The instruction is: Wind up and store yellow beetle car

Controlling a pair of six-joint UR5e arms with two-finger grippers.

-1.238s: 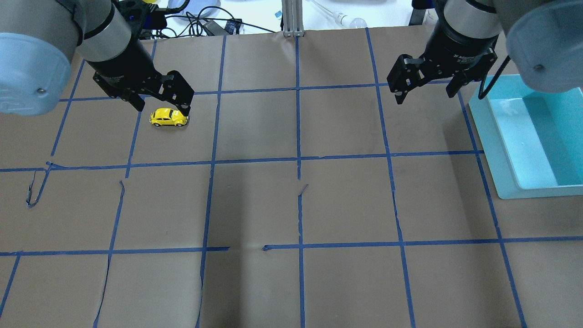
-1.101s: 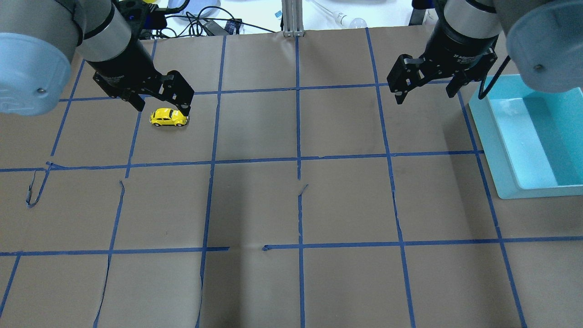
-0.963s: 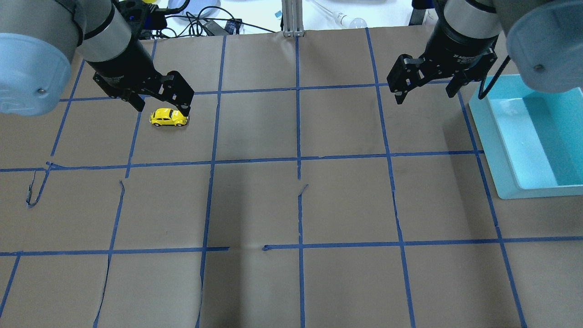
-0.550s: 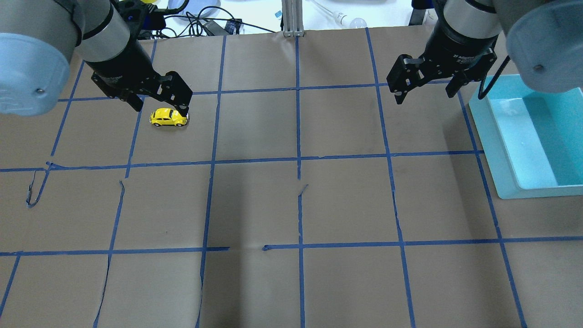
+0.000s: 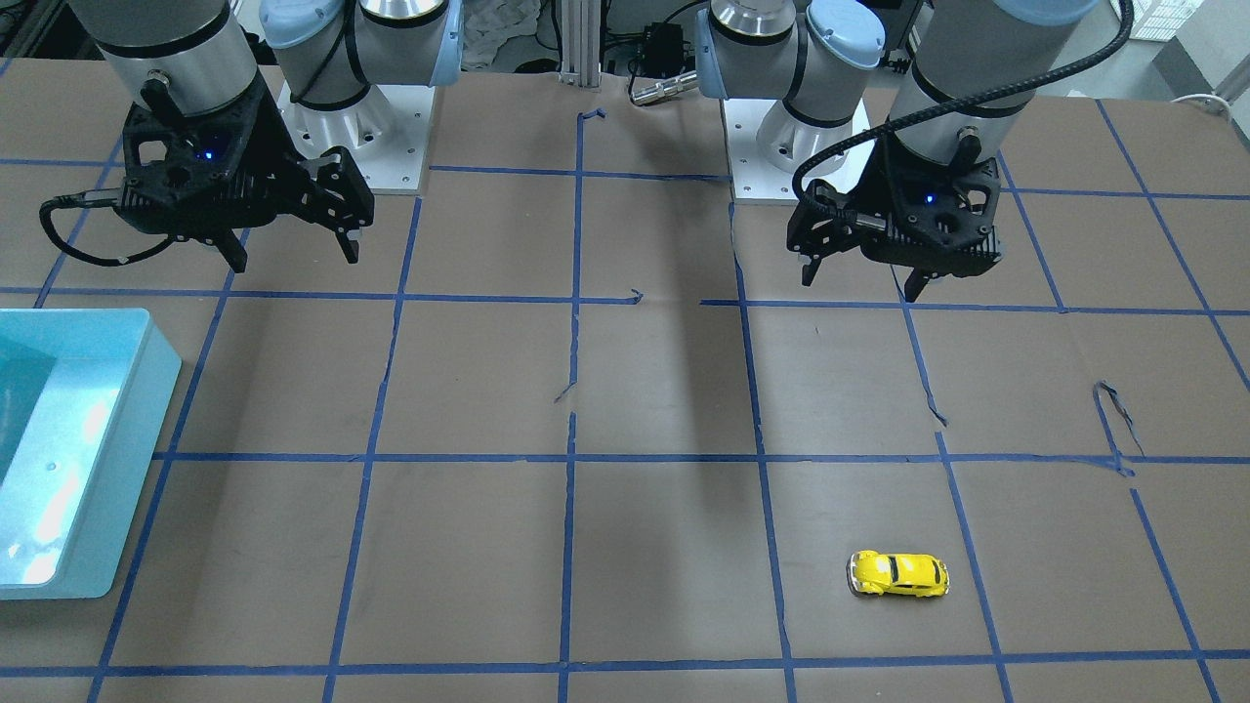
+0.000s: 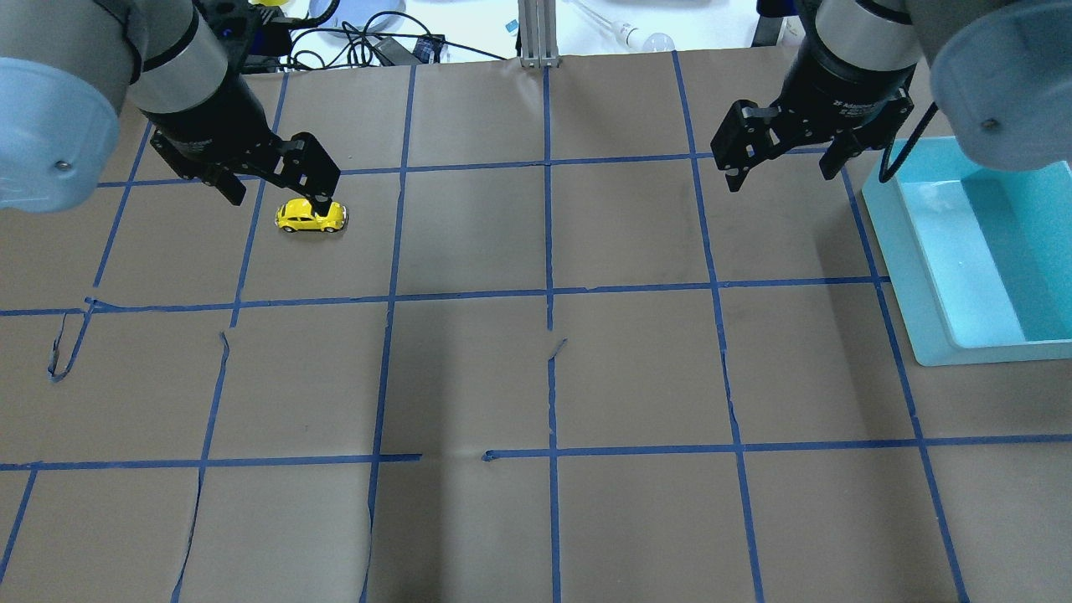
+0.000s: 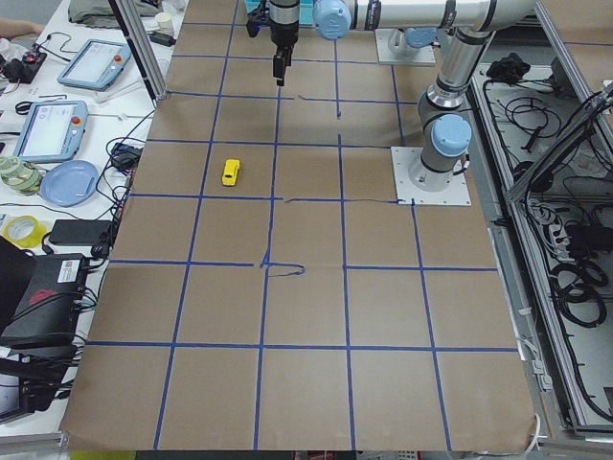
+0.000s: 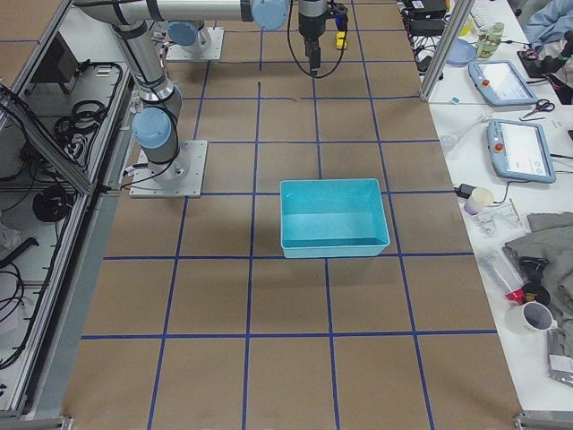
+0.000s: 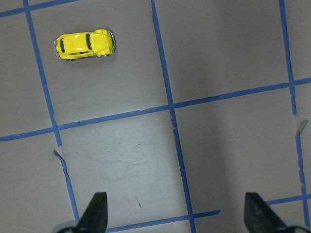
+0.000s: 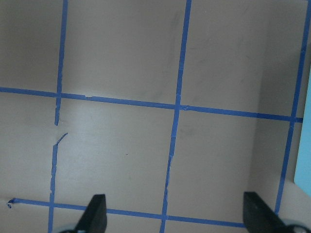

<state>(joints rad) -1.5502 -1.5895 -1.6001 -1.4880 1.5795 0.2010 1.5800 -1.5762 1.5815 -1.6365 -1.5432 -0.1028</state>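
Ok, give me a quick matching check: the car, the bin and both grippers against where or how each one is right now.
1 yellow beetle car
2 turquoise bin
3 left gripper
4 right gripper

A open, hovering next to the bin
B empty, at the robot's right end of the table
C open, hovering on the car's side
D on its wheels on the table, ungripped

Pairs: 1-D, 2-B, 3-C, 4-A

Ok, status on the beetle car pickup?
Both open, empty: left gripper, right gripper, high off the table. The yellow beetle car on its wheels, untouched. Nothing near it; teal bin at the right gripper's end.
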